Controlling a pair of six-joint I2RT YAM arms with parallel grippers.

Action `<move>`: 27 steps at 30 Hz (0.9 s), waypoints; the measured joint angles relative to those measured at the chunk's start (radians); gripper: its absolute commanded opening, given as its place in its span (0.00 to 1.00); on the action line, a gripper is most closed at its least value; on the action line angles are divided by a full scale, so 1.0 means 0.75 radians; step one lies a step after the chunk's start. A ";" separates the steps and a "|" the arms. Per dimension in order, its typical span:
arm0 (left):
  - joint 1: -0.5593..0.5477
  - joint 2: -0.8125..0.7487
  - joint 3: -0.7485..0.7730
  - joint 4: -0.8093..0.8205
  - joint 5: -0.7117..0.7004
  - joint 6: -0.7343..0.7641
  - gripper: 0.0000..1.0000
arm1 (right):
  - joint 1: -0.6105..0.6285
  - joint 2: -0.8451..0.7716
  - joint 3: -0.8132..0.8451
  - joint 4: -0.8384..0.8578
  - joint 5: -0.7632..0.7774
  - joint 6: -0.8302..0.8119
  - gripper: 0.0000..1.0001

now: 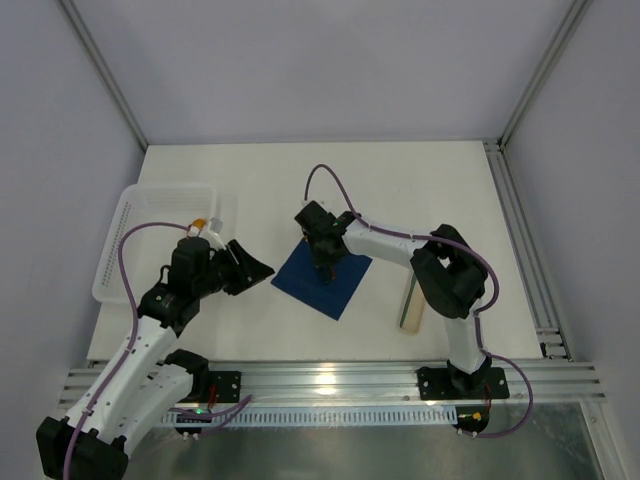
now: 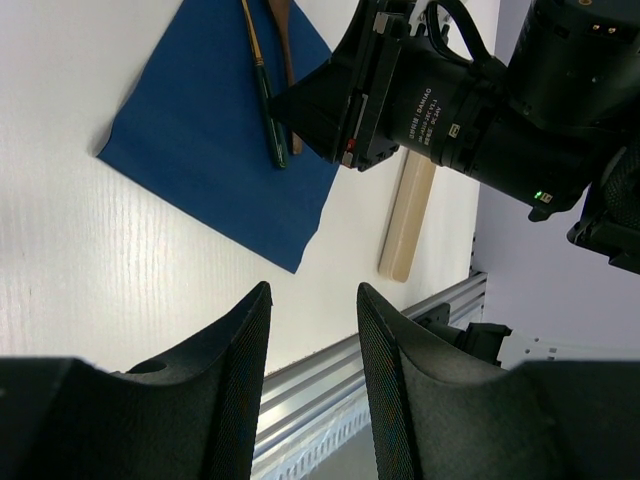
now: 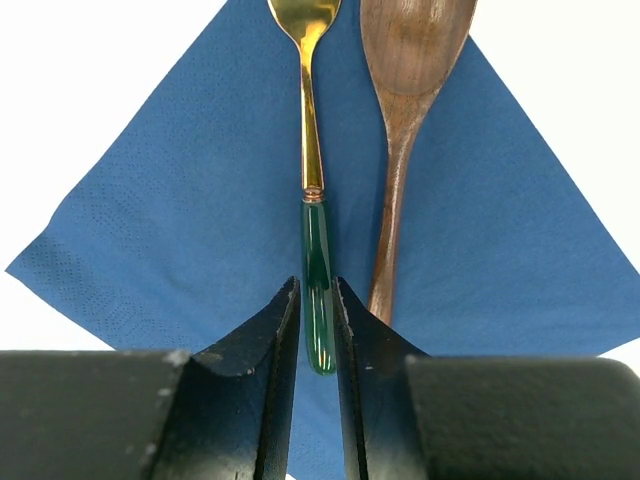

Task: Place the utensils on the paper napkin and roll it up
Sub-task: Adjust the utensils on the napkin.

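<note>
Napkin (image 3: 180, 230) of thin, dimpled navy paper lies flat on the white table (image 1: 250, 170); on it, side by side, rest a slim gold spoon (image 3: 312, 120) with a glossy green handle and a matte wooden spoon (image 3: 400, 150); right gripper (image 3: 317, 290) hangs over them, jaws narrow astride the green handle, contact unclear; left gripper (image 2: 313, 292) hovers beside the napkin, jaws half apart, empty.

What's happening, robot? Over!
Left end effector open, empty. Right end effector straddles green-handled gold metal spoon, grip unclear. It and brown wooden spoon lie on dark blue paper napkin.
</note>
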 measured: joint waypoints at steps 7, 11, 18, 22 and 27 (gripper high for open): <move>0.000 -0.002 -0.002 -0.001 -0.001 0.000 0.42 | 0.000 0.030 0.043 -0.001 0.003 -0.011 0.24; 0.000 -0.007 -0.002 -0.001 -0.001 0.000 0.42 | 0.000 0.049 0.057 -0.001 0.007 -0.020 0.24; 0.000 -0.009 -0.003 -0.001 -0.001 0.000 0.42 | 0.000 0.080 0.069 -0.003 0.017 -0.031 0.22; 0.000 -0.015 -0.005 -0.004 -0.001 0.000 0.42 | 0.000 0.090 0.082 -0.006 0.019 -0.036 0.16; 0.000 -0.018 -0.005 -0.005 -0.001 0.000 0.42 | 0.000 0.103 0.104 -0.009 0.027 -0.036 0.04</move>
